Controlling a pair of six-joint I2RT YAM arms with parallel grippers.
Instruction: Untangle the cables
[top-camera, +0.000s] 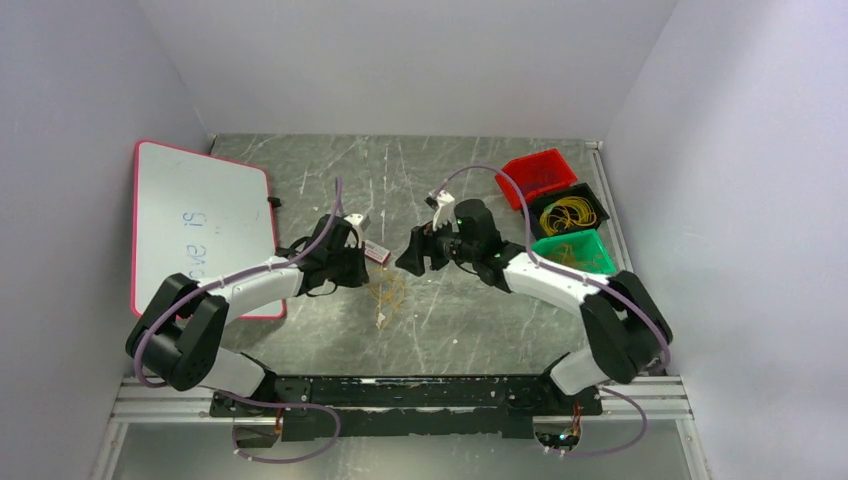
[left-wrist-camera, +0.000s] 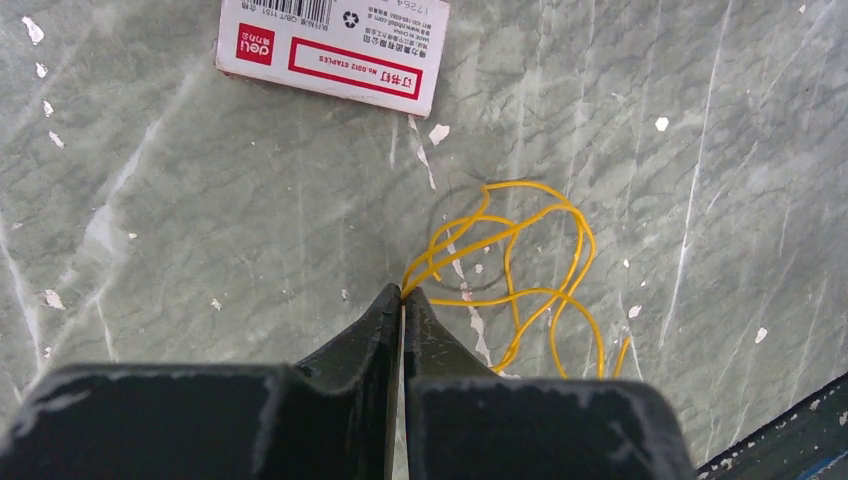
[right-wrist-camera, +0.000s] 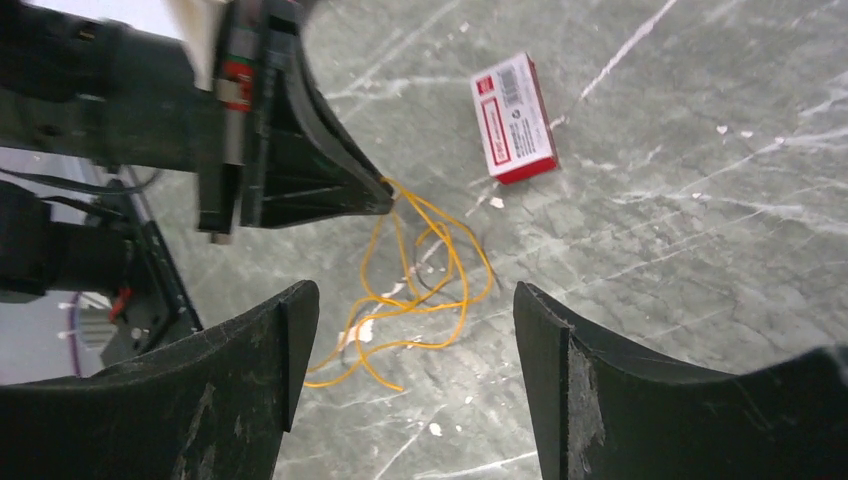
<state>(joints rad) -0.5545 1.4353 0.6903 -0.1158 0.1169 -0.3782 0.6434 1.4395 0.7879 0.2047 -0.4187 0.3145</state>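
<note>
A tangle of thin yellow cables (left-wrist-camera: 530, 183) lies on the table (top-camera: 450, 330) near a staple box (left-wrist-camera: 335, 50), the left gripper (left-wrist-camera: 403, 292) clenched on its strands, the right gripper (right-wrist-camera: 415, 300) spread wide above it; only the overhead view shows a whiteboard (top-camera: 200, 225) and three bins (top-camera: 603, 213).

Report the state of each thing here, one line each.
left gripper: shut on the cables.
right gripper: open, empty, above the cables.
cables: tangled yellow loops, pinched at one point.
staple box: closed, lying flat, apart from the cables.
whiteboard: flat, with writing on it.
black bin: holds yellow coils.
green bin: holds orange-yellow coils.
</note>
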